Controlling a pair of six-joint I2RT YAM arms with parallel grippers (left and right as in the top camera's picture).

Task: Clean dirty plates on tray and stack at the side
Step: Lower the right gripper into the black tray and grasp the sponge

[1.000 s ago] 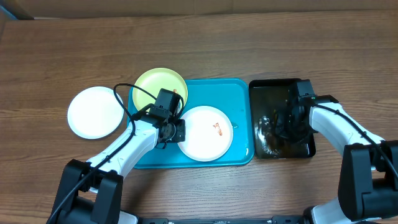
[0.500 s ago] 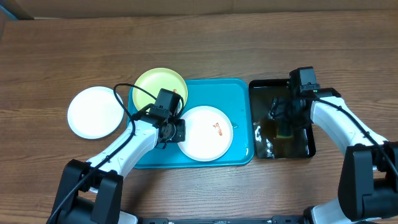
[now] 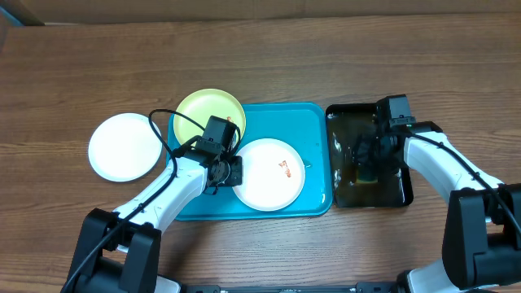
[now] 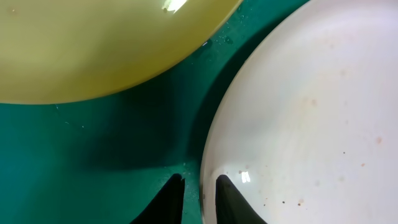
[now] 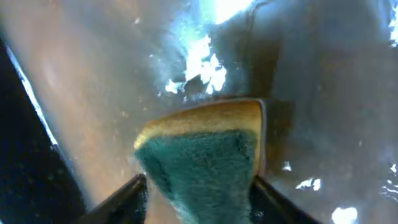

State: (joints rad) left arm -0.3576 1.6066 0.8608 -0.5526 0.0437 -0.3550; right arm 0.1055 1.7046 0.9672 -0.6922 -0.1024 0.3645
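Wood-grain table, overhead view: tray [image 3: 313, 114] in the centre, black tray [image 3: 342, 122] just to its right. The smeared white plate [image 3: 269, 173] lies in the tray. The yellow-green plate [image 3: 209, 114] sits on its far-left corner, overhanging the rim. A clean-looking white plate [image 3: 124, 146] is on the table, off to the left. At the smeared plate's left edge is the left gripper [image 3: 230, 172]. Down in the black tray is the right gripper [image 3: 366, 161], at the sponge [image 3: 368, 173]. My read of the step: fetching the sponge, one plate likely done.

Left wrist: jaws narrow, plate rim between the fingertips [image 4: 176, 198]. Looks like a pinch is coming, to steady it. Fine specks on the plate.

Right wrist: sponge [image 5: 205, 149] green face up, in shallow water [image 5: 205, 68]. Fingers [image 5: 124, 199] are closing on both its sides, so not gripped yet, I think.

Next: lift the sponge clear, carry it to the orange smears, scrub while the left side holds.
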